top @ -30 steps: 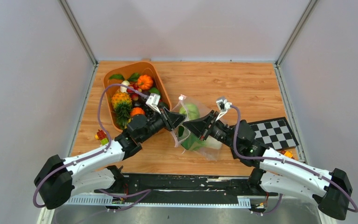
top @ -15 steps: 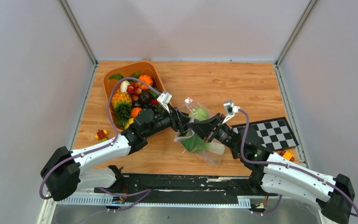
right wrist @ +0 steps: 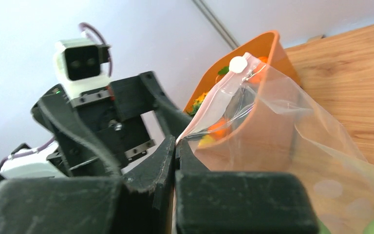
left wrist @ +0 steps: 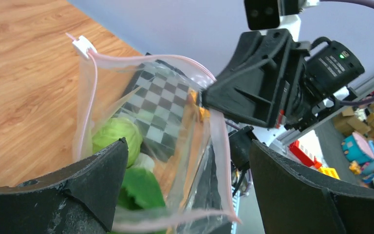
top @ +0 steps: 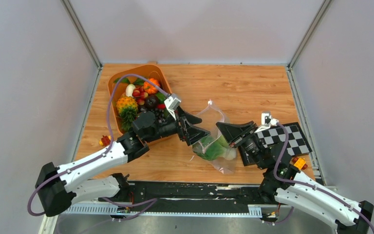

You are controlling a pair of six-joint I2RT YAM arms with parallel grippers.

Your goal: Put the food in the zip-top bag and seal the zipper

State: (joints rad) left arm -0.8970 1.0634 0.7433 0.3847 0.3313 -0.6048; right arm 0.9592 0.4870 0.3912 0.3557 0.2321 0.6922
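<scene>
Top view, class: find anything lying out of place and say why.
Two small toy pieces lie loose on the table: a red-and-yellow one by the near corner of the orange tub, an orange one beside the checkered board. Neither is in the tub or the zip-top bag.

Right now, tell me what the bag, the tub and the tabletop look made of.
The zip-top bag: thin clear plastic film, glossy, creased, checkered board visible through it. Orange tub: likely moulded plastic, smooth colour. Tabletop: wood or wood-look laminate, matte grain.
</scene>
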